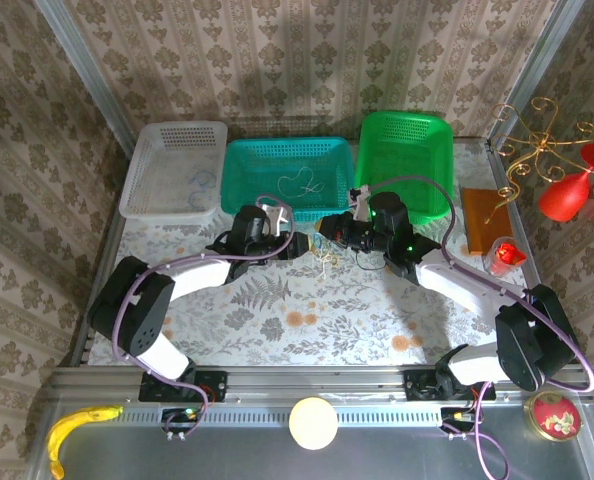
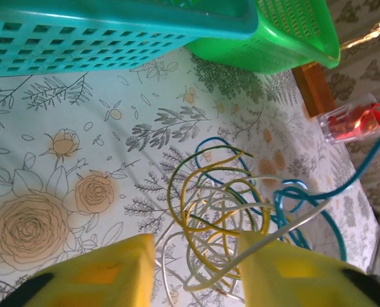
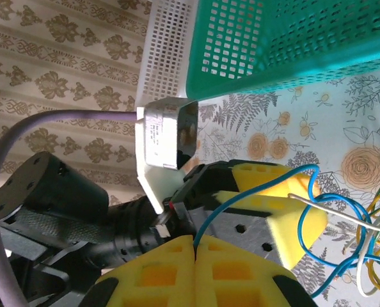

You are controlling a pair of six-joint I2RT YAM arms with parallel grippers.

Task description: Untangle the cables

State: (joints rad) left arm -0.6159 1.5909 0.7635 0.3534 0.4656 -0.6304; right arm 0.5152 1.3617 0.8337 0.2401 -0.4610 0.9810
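Cables (image 2: 219, 204) tangled: blue, yellow, white

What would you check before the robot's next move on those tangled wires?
1. Grip of the right end effector on the blue cable: ok, shut on it.
2. Position of the left end effector: ok, jaws apart astride the tangle.
3. Single strand between its jaws: not ok; yellow cables and white cables both lie there.
4. Room beside the teal basket: ok, tangle apart from it.
5. Whether the blue cable runs free of the loops: cannot tell.
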